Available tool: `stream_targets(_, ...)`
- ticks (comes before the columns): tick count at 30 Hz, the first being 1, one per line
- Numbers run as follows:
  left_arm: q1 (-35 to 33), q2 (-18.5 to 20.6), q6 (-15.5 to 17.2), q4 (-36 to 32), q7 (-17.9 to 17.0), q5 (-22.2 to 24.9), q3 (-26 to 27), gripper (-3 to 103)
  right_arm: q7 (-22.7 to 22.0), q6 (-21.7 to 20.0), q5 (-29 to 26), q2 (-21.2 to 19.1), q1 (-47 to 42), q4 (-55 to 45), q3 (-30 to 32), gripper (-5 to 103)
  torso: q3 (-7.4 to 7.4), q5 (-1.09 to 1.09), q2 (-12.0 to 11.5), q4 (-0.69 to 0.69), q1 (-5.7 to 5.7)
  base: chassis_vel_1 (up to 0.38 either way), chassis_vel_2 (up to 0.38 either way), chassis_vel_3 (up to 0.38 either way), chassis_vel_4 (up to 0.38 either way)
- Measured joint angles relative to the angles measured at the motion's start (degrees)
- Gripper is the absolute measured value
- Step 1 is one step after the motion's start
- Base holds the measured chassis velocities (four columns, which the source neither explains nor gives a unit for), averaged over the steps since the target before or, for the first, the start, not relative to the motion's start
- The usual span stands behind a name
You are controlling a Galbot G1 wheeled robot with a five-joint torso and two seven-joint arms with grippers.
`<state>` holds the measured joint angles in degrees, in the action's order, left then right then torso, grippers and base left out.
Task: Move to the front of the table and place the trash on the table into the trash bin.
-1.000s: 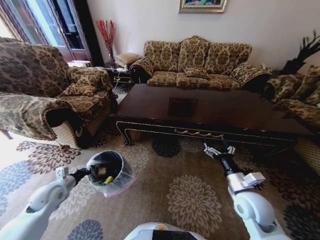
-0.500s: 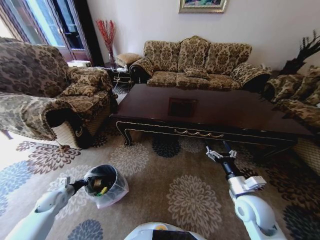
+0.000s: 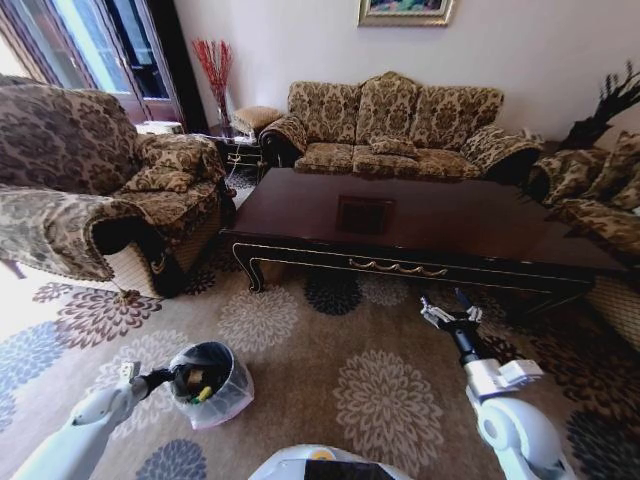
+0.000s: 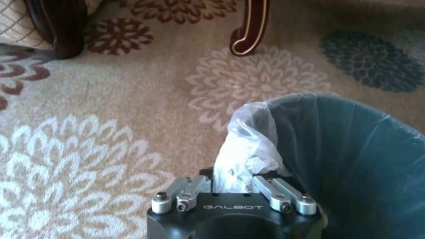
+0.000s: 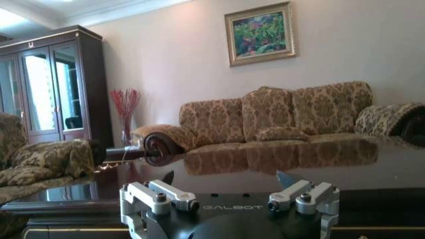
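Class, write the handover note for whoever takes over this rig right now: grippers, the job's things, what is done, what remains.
Left gripper: opening on the trash bin's bag liner at the rim, low over the carpet.
Right gripper: open, holding nothing, in front of the table.
Trash bin: items lie inside it.
Table: I see no trash on its top.
Done: trash looks binned.
Left: apparently only finishing letting go of the bin.

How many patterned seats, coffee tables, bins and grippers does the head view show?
Patterned seats: 3 (armchair, sofa, right-hand seat)
Coffee table: 1
Trash bin: 1
Grippers: 2 (left gripper opening on the bin's liner, right gripper open above the carpet before the table)
Total: 7
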<state>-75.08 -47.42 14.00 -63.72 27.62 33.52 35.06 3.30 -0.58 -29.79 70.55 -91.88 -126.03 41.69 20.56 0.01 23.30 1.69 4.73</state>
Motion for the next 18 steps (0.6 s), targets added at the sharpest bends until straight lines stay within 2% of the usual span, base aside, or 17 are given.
stream_targets(3, -0.81, 0.57, -0.03, -1.68, 0.19, 0.05, 0.33, 38, 0.01, -0.03, 0.19, 0.14, 0.13, 0.0, -0.32, 100, 0.02, -0.01, 0.01, 0.0, 0.01, 0.0, 0.0, 0.0, 0.0)
stream_targets(5, -1.09, 0.7, -0.02, -2.22, 0.29, 0.06, 0.65, 38, 0.01, -0.03, 0.19, 0.15, 0.13, -0.01, -0.32, 100, 0.02, -0.02, 0.01, -0.01, 0.01, 0.0, 0.0, 0.0, 0.0)
stream_targets(9, -3.53, 1.25, -0.5, -5.77, 0.41, 0.06, 4.03, 59, 0.19, -0.02, -0.37, -0.13, 0.09, -0.29, 0.51, 100, 0.02, -0.02, 0.03, -0.01, 0.01, 0.0, 0.0, 0.0, 0.0)
stream_targets(10, -3.53, 1.25, -0.5, -5.77, 0.41, 0.06, 4.03, 59, 0.19, -0.02, -0.37, -0.13, 0.09, -0.29, 0.51, 100, 0.02, -0.02, 0.03, -0.01, 0.01, 0.0, 0.0, 0.0, 0.0)
stream_targets(11, -4.27, 1.38, -0.75, -6.8, 0.42, 0.1, 5.12, 65, 0.32, -0.01, -0.66, -0.27, 0.09, -0.31, 0.82, 100, 0.03, -0.02, 0.03, -0.01, 0.01, 0.0, 0.0, 0.0, 0.0)
stream_targets(13, -4.63, 1.44, -0.85, -7.37, 0.41, 0.13, 5.74, 65, 0.4, 0.01, -0.79, -0.32, 0.1, -0.31, 0.96, 100, 0.03, -0.02, 0.03, 0.0, 0.02, 0.0, 0.0, 0.0, 0.0)
stream_targets(14, -5.74, 1.54, -0.98, -9.3, 0.41, 0.29, 7.65, 76, 0.65, 0.09, -1.14, -0.45, 0.2, -0.29, 1.29, 100, 0.03, -0.01, 0.04, 0.0, 0.02, 0.0, 0.0, 0.0, 0.0)
stream_targets(15, -6.84, 1.56, -0.76, -11.76, 0.25, 1.24, 9.75, 81, 0.86, 0.19, -1.51, -0.56, 0.36, -0.2, 1.49, 100, 0.04, -0.03, 0.04, 0.01, 0.02, 0.0, 0.0, 0.0, 0.0)
stream_targets(16, -6.84, 1.56, -0.76, -11.76, 0.25, 1.24, 9.75, 81, 0.86, 0.19, -1.51, -0.56, 0.36, -0.2, 1.49, 100, 0.04, -0.03, 0.04, 0.01, 0.02, 0.0, 0.0, 0.0, 0.0)
stream_targets(18, -8.13, 1.57, 0.29, -15.38, -0.03, 2.44, 12.8, 92, 1.06, 0.39, -1.89, -0.6, 0.54, -0.31, 1.52, 100, 0.04, 0.04, 0.05, -0.02, 0.02, 0.0, 0.0, 0.0, 0.0)
